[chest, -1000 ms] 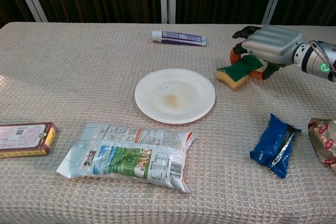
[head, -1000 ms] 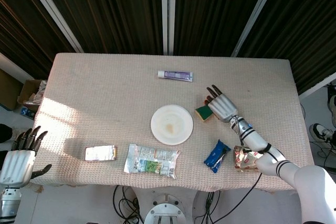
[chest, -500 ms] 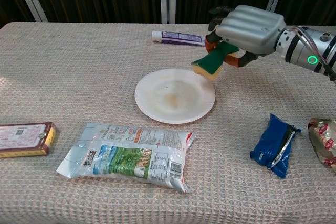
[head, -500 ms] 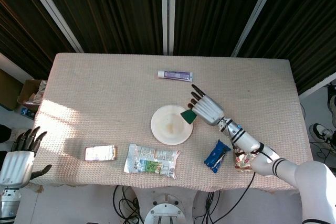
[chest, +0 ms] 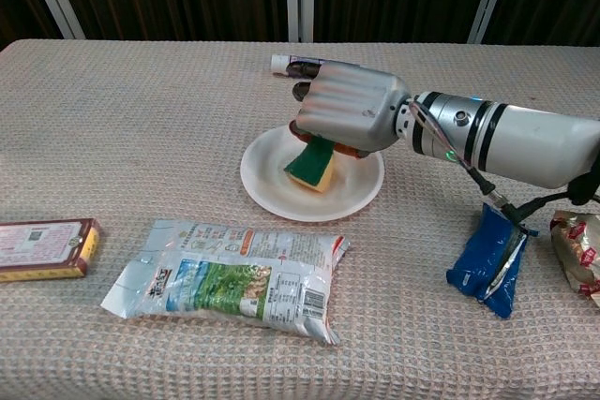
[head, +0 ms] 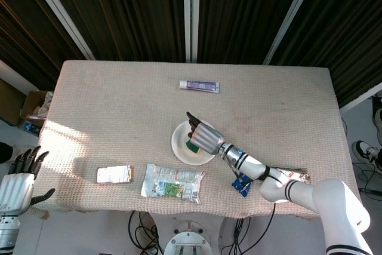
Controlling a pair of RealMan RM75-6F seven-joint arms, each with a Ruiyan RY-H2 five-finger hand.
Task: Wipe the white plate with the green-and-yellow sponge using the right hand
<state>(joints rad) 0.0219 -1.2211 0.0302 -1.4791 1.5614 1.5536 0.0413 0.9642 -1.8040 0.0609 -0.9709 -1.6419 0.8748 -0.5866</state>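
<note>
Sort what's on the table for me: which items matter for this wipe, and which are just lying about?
In the job: sponge, held by the right hand on the white plate.

Lying about: toothpaste tube, clear food packet, flat box, blue packet, gold-and-red packet.

Legible text: none. Printed matter present but too small or blurred to read on the toothpaste tube (head: 199, 86), the flat box (chest: 45, 248) with a label panel on its top face, the clear food packet (chest: 231, 277) with printed panels and a barcode-like block, the blue wrapper (chest: 490, 260), and the red-patterned foil packet (chest: 581, 250)
</note>
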